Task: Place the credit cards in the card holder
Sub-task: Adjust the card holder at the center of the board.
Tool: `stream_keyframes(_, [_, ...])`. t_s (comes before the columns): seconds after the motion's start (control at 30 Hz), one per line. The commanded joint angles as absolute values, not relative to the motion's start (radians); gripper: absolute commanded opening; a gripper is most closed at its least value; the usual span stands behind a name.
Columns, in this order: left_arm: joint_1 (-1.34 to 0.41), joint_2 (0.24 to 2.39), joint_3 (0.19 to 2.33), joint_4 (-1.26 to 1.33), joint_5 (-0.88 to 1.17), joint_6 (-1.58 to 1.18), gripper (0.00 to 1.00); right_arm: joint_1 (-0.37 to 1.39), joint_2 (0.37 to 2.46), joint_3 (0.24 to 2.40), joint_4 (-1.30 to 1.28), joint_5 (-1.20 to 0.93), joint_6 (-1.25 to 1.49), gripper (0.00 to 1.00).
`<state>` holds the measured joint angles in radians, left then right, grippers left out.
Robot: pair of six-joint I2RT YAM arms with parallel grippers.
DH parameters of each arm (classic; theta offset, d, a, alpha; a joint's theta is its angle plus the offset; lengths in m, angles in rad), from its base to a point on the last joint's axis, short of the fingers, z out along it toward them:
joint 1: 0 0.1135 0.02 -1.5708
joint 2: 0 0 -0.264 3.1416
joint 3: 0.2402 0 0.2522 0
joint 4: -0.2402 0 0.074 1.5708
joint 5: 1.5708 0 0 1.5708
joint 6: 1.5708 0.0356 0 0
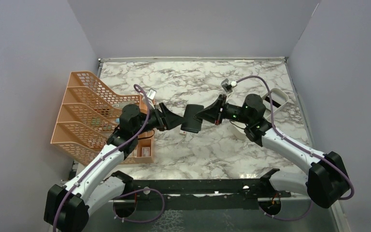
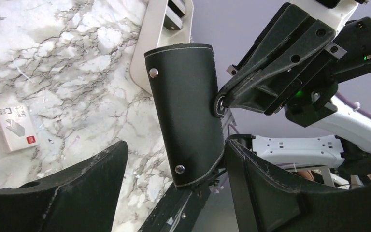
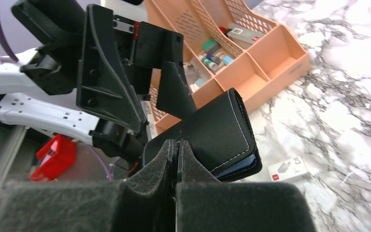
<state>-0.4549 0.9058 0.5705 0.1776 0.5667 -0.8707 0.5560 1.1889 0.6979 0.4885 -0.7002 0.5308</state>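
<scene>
Hanging above the middle of the grey-veined white marble table [image 1: 183, 154], the small flat black leather-like bifold wallet [image 1: 192, 119] is folded shut, its two metal studs facing the left wrist camera. The right gripper [image 1: 204, 115] is clamped on one stitched edge of it, fingers pressed together around the leather. The left gripper [image 2: 175, 145] has its jaws apart around the wallet's other end (one finger just beside the seam, the other clear of it). An orange mesh file rack [image 1: 87, 116] stands at the left, a long white oblong tray [image 1: 280, 96] at the far right, and a small white piece with a reddish mark [image 2: 15, 128] lies on the marble.
</scene>
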Motion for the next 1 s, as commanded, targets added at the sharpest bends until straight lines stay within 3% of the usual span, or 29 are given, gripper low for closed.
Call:
stream_keyframes(0.0, [-0.477, 0.902, 0.568, 0.282, 0.577, -0.908, 0.71, 0.556, 1.178, 0.674, 0.669, -0.774, 0.641, 0.01])
stream_keyframes(0.2, [-0.511, 0.944, 0.550, 0.319, 0.562, -0.930, 0.51, 0.555, 1.221, 0.629, 0.814, -0.792, 0.732, 0.01])
stream_keyframes(0.27, [-0.522, 0.961, 0.546, 0.340, 0.563, -0.935, 0.34, 0.555, 1.237, 0.626, 0.831, -0.798, 0.750, 0.01])
stream_keyframes(0.33, [-0.526, 0.975, 0.546, 0.345, 0.563, -0.931, 0.06, 0.555, 1.250, 0.628, 0.848, -0.820, 0.761, 0.01])
stream_keyframes(0.37, [-0.526, 0.977, 0.545, 0.345, 0.558, -0.927, 0.00, 0.555, 1.252, 0.629, 0.852, -0.831, 0.765, 0.01])
stream_keyframes(0.8, [-0.526, 0.989, 0.591, 0.178, 0.453, -0.760, 0.00, 0.555, 1.177, 0.646, 0.701, -1.120, 0.595, 0.01])
stream_keyframes(0.97, [-0.526, 0.976, 0.629, 0.063, 0.378, -0.688, 0.00, 0.555, 1.099, 0.705, 0.405, -1.126, 0.342, 0.01])
